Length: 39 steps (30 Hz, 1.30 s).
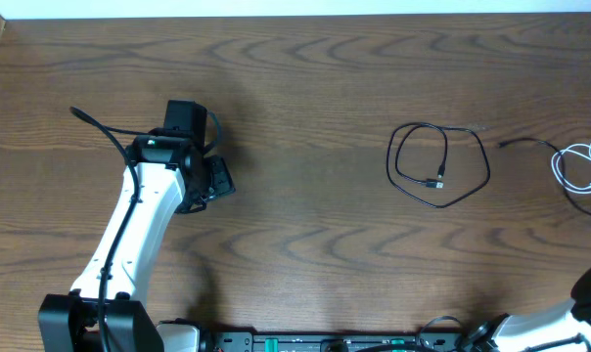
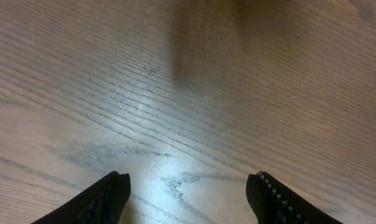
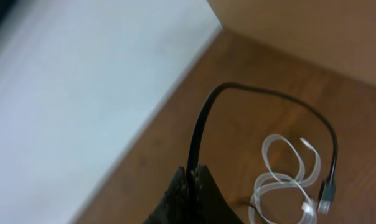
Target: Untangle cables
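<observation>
**Right fingers (image 3: 203, 193) closed on flat black cable (image 3: 263, 93)**

It is seen arcing to its plug (image 3: 325, 199) beside the white cable (image 3: 287, 180). The left fingers (image 2: 281, 202) are spread wide over bare surface (image 1: 305, 117); the looped black cable (image 1: 439, 166) is laid well to their right.

white cable (image 1: 579, 168): loop cut by the right edge, overhead view.
right arm (image 1: 560, 328): mostly outside overhead frame; gripper unseen there.
black cable (image 3: 199, 127): lower end hidden inside closed right gripper (image 3: 194, 178).
left fingers (image 2: 104, 199): bases cut off.
</observation>
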{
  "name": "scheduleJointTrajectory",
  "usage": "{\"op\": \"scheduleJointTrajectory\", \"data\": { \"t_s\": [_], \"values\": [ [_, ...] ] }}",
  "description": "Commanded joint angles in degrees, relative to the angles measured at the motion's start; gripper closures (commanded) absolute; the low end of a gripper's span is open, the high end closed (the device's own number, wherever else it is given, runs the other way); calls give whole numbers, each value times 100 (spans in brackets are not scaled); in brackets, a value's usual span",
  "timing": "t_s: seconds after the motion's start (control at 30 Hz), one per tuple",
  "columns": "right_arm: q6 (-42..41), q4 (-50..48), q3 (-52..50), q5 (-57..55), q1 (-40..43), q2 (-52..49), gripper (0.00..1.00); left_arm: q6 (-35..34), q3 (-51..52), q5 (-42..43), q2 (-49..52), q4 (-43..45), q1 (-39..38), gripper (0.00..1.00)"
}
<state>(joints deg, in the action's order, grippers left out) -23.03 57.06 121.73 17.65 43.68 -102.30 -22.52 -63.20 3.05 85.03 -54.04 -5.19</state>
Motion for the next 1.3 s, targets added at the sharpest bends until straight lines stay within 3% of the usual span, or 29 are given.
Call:
{"op": "scheduleJointTrajectory", "data": {
  "t_s": [0.0, 0.27, 0.47, 0.53, 0.6, 0.67, 0.7, 0.77, 1.0, 1.13, 1.27],
  "values": [
    [743, 374, 28, -754, -297, -363, 99, -52, 2, -48, 48, -42, 13, 35],
    [789, 1198, 28, -1832, -619, -1003, 99, -52, 15, -48, 48, -59, 13, 35],
    [789, 1598, 28, -2028, -623, -1408, 99, -52, 22, -48, 48, -76, 13, 35],
    [789, 1624, 28, -2028, -623, -1473, 95, -52, 22, -48, 48, -81, 13, 35],
    [787, 1617, 28, -1923, -623, -1497, 76, -52, 24, -48, 48, -81, 13, 35],
    [789, 1580, 28, -1574, -623, -1497, 34, -52, 26, -48, 48, -81, 13, 35],
    [791, 1561, 28, -1346, -623, -1497, 20, -52, 26, -48, 48, -81, 13, 35],
    [793, 1563, 28, -833, -623, -1497, 5, -52, 33, -48, 48, -81, 13, 35],
    [1128, 2072, 28, 564, -699, -1497, 3, -52, 37, -46, 48, -105, 13, 35],
    [1703, 2728, 17, 273, -933, -1499, 5, -55, 37, -48, 48, -98, 13, 35],
    [1757, 3239, -140, -538, -1248, -1499, 5, -52, 37, -46, 48, -101, 13, 35]
  ]
}}
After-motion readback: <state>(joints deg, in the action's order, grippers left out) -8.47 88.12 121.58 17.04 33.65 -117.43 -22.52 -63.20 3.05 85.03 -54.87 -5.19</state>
